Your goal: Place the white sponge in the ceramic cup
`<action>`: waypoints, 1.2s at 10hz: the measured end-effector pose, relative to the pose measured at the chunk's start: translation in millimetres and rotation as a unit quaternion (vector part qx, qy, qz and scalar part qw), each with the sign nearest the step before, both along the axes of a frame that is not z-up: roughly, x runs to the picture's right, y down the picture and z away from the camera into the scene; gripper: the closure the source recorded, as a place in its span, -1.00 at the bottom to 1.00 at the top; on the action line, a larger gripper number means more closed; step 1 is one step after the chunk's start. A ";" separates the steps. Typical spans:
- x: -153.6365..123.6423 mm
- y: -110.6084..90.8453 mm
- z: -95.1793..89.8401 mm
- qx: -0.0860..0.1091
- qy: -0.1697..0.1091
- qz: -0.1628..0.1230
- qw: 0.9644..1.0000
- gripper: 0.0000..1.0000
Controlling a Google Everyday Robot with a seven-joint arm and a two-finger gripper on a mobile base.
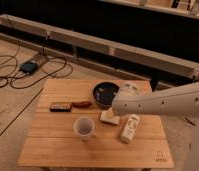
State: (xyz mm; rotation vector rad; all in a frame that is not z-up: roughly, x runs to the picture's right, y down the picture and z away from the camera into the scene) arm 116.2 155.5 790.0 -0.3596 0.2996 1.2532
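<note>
A light wooden table (53, 150) with a planked top stands on a pale, worn floor (8, 117); a small mark is printed at its near right corner. On the floor beyond the table's far left corner, black cables (10, 80) loop around a small dark box (29, 66). Behind the table's far edge a long pale rail (93, 44) runs diagonally along a dark wall (118, 20). The light is dim and warm.

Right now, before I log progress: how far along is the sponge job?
Nothing is done yet: the white sponge lies on the table near the ceramic cup, which looks empty. In hand: the gripper hangs open just above the sponge. Left: grasp it, lift it, drop it into the cup.
</note>
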 end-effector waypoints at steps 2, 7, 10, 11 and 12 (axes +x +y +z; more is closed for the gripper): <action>-3.0 18.3 2.2 -0.046 -0.030 -0.051 0.997 -0.60; 16.5 3.3 21.3 -0.101 -0.040 -0.118 0.987 -0.60; 22.7 -6.8 41.3 -0.112 -0.038 -0.124 0.985 -0.60; 19.6 -6.1 45.6 -0.115 -0.040 -0.125 0.985 -0.60; 14.2 -2.7 49.8 -0.120 -0.046 -0.122 0.984 -0.60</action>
